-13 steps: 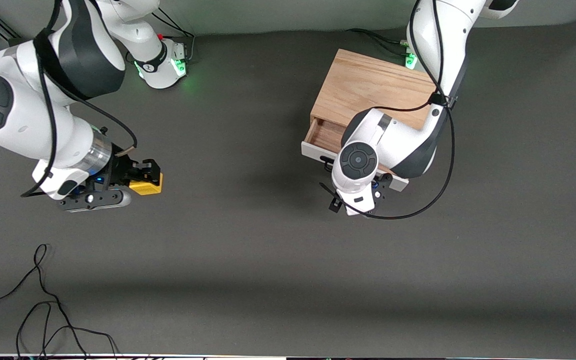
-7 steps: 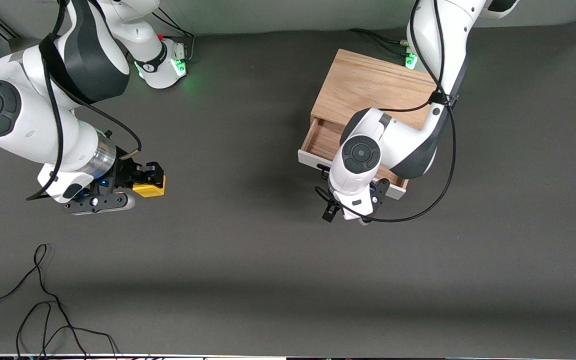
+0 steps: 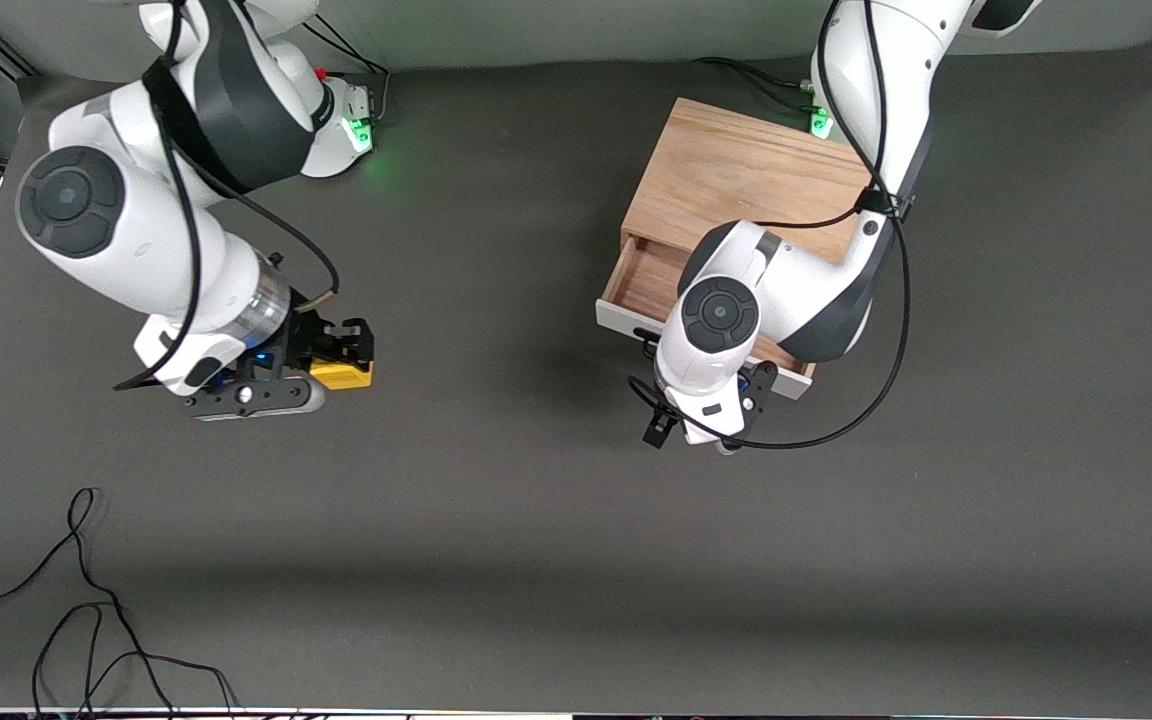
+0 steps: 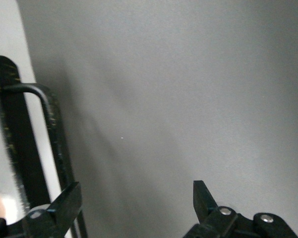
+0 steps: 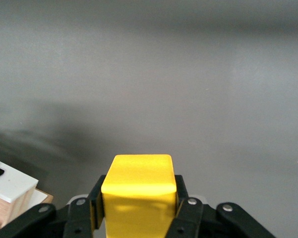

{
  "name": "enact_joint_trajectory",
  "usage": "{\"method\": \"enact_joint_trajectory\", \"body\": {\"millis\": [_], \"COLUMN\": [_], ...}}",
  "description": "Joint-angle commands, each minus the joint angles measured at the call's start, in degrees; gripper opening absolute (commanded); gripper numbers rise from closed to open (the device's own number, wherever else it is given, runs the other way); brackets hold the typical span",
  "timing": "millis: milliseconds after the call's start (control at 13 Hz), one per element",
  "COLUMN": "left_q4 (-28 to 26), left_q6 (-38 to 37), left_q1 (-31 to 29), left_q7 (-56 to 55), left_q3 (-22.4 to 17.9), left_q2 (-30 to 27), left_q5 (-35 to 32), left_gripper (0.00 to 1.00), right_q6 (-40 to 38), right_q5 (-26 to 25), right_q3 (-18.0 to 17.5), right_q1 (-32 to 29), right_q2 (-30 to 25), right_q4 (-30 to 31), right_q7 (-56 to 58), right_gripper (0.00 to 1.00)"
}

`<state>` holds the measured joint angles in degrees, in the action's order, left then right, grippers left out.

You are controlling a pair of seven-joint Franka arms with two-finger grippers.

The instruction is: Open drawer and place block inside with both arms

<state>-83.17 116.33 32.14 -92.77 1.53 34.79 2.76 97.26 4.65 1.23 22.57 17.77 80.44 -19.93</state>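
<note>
The drawer [image 3: 648, 278] is pulled partly out of its light-wood box [image 3: 736, 180]; its white front panel [image 3: 621, 318] faces the front camera. The left arm's wrist [image 3: 711, 390] hangs over the panel and hides the handle there. In the left wrist view my left gripper [image 4: 134, 191] is open and empty, with the black bar handle [image 4: 52, 129] beside one fingertip [image 4: 67, 201]. My right gripper [image 3: 341, 358] is shut on the yellow block [image 3: 344, 376] and holds it over the mat toward the right arm's end. The block [image 5: 139, 178] sits between the pads [image 5: 95, 198]; a drawer corner [image 5: 10, 191] shows beyond.
A loose black cable [image 3: 86, 600] lies on the mat near the front camera at the right arm's end. The left arm's cable [image 3: 866, 400] loops out beside the drawer. Both arm bases [image 3: 336, 130] stand along the table's edge farthest from the front camera.
My right gripper has carried the block toward the drawer. The drawer came out a little further early on, and the left hand has since barely moved.
</note>
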Motion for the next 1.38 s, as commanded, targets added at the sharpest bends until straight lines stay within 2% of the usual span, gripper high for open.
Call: {"method": "enact_joint_trajectory", "body": {"millis": [0, 153, 307, 613, 843, 996, 1303], "left_q4": [3.4, 7.1, 10.7, 10.6, 10.3, 8.7, 1.5], "left_q6": [-5.5, -10.3, -17.4, -26.7, -31.2, -32.5, -31.6], "left_q1": [-0.2, -2.7, -9.0, -20.4, -27.3, -30.9, -32.1], "left_q7": [-0.1, 3.1, 11.6, 38.7, 58.2, 68.1, 79.7], "left_q3": [0.0, -1.4, -1.2, -1.3, -1.4, -1.4, -1.6], "left_q2": [0.1, -0.4, -2.8, -9.3, -13.1, -15.8, -22.9], "left_q5": [-0.6, -0.6, -0.3, -0.4, -0.6, -0.6, -2.1], "left_gripper": [1.0, 1.0, 1.0, 1.0, 1.0, 1.0, 1.0], "right_q6": [-0.2, -0.2, -0.2, -0.2, -0.2, -0.2, -0.4], "right_q5": [0.1, 0.1, 0.1, 0.5, -0.1, -0.2, 0.0], "right_q3": [0.4, 0.4, 0.4, 0.4, -0.4, -0.4, -0.4], "right_q1": [1.2, 1.2, 1.2, 1.2, 4.4, 6.2, 8.9], "right_q2": [1.7, 1.7, 1.7, 2.5, 3.5, 3.9, 7.4], "right_q4": [-2.5, -2.5, -2.6, -3.8, -4.6, -4.6, -9.1], "right_q7": [-2.8, -2.8, -2.8, -5.3, -10.0, -14.0, -20.2], "right_gripper": [0.34, 0.34, 0.34, 0.33, 0.29, 0.21, 0.13]}}
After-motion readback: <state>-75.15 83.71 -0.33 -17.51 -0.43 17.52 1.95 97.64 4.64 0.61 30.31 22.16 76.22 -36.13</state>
